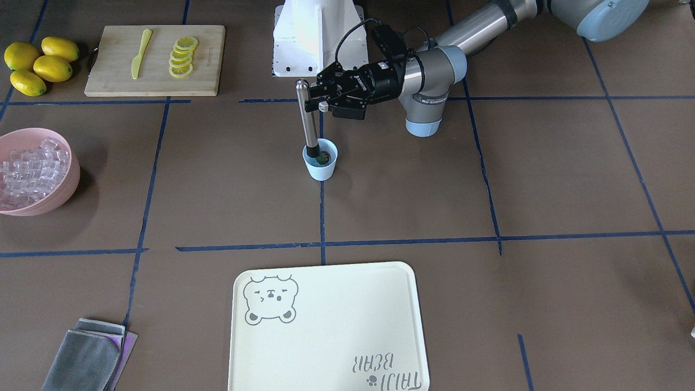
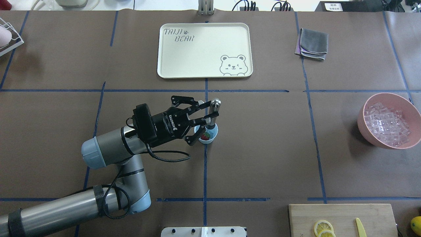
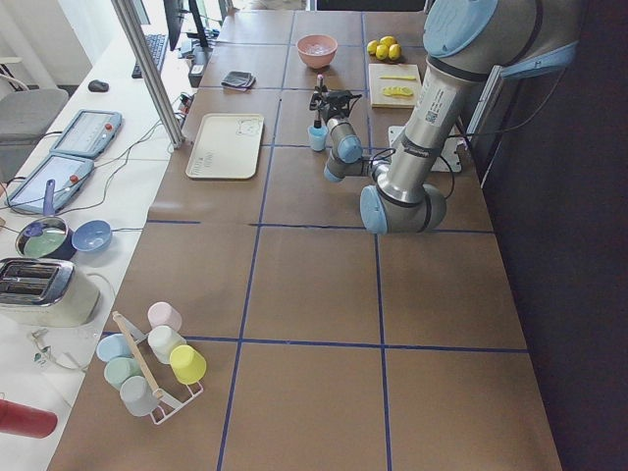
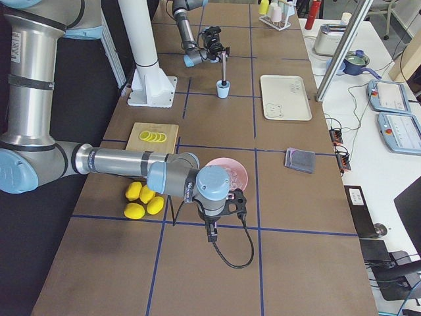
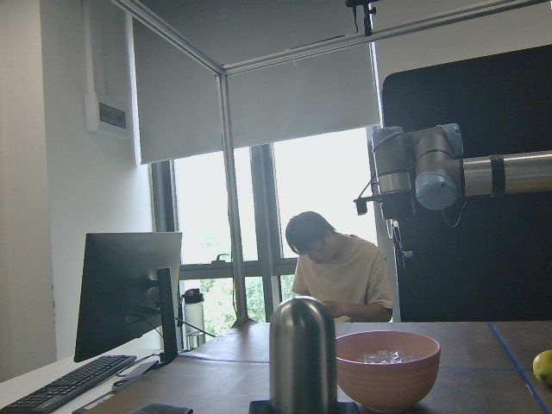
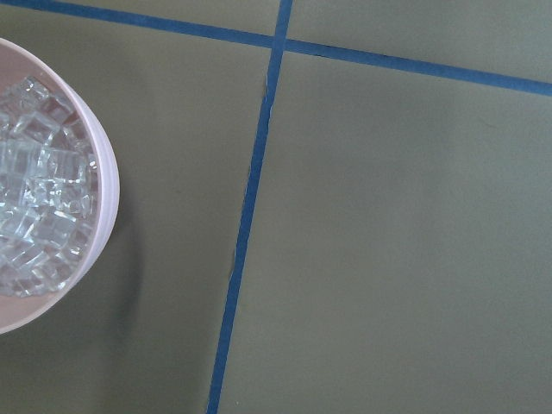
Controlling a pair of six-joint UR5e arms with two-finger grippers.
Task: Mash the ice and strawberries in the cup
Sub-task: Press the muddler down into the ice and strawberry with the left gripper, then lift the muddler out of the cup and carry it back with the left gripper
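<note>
The pale-blue cup [image 1: 320, 167] stands near the table's middle; it also shows in the overhead view [image 2: 213, 134]. A red strawberry [image 2: 206, 136] lies inside it. My left gripper [image 2: 213, 109] is shut on the upper part of a steel muddler [image 1: 309, 127], whose lower end stands in the cup. The ice [image 2: 388, 123] fills a pink bowl [image 2: 367, 135] on my right. I cannot tell whether any ice is in the cup. My right gripper [image 4: 216, 207] hangs beside the bowl, and I cannot tell whether it is open or shut.
A cutting board [image 1: 155, 81] with lemon slices [image 1: 182, 56] and a yellow knife [image 1: 140, 53] lies near my right side, with whole lemons [image 1: 40, 65] beside it. A cream tray [image 1: 328, 326] and a grey cloth [image 1: 87, 355] lie across the table.
</note>
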